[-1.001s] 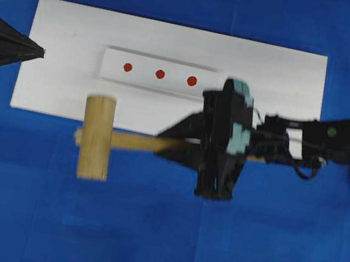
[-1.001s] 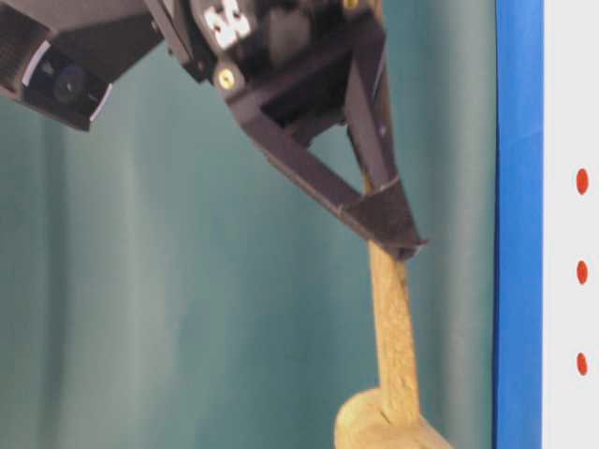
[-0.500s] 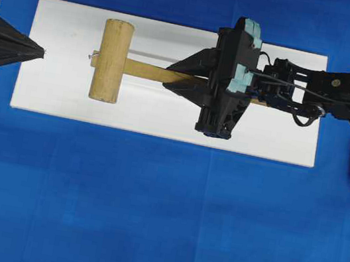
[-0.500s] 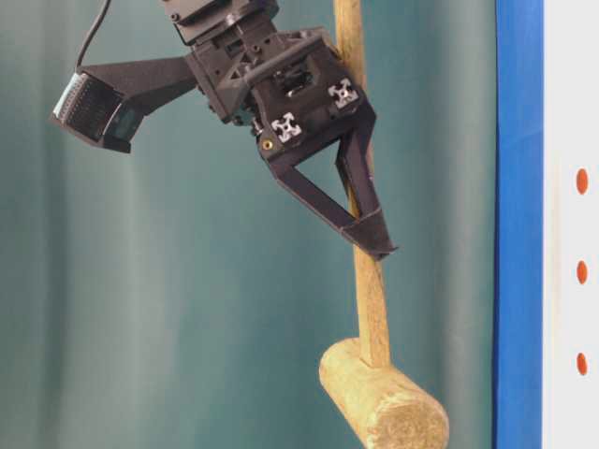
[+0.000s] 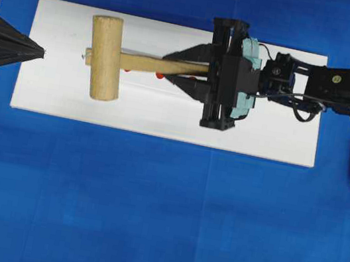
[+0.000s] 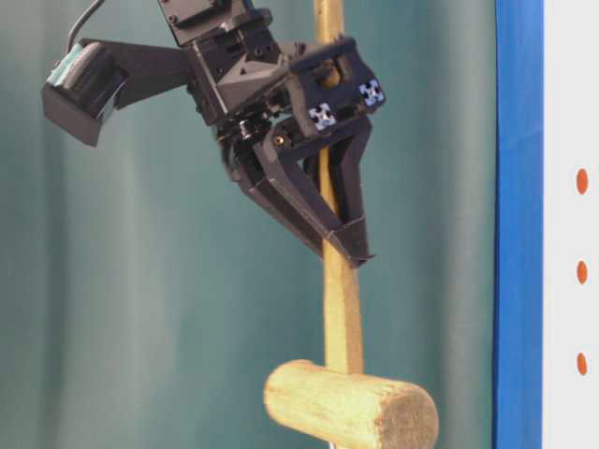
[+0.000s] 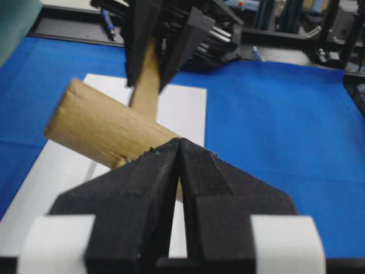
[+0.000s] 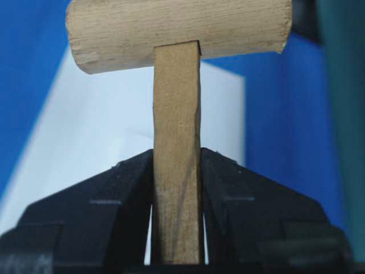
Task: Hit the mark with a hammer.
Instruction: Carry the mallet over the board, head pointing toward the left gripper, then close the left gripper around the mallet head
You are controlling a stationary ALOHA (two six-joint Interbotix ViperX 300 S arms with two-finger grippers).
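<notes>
Left gripper point(image 5: 40, 52) idle at the white board's point(image 5: 47, 93) left edge, fingers together. Light-brown wooden mallet point(image 5: 104, 57), head swung over the white board, left of the red dots, since a second ago. Right gripper point(image 5: 175, 69) clamps its handle; I judge the strike is next.

white board point(image 5: 66, 96) on blue table point(image 5: 147, 214)

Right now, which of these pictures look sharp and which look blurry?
Overhead view: evenly lit and sharp, hammer crisp above the white board. Table-level view: slightly blurred on the right gripper. Left wrist view: the close left gripper is soft, the hammer head slightly blurred. Right wrist view: handle grain is clear, the background soft.
</notes>
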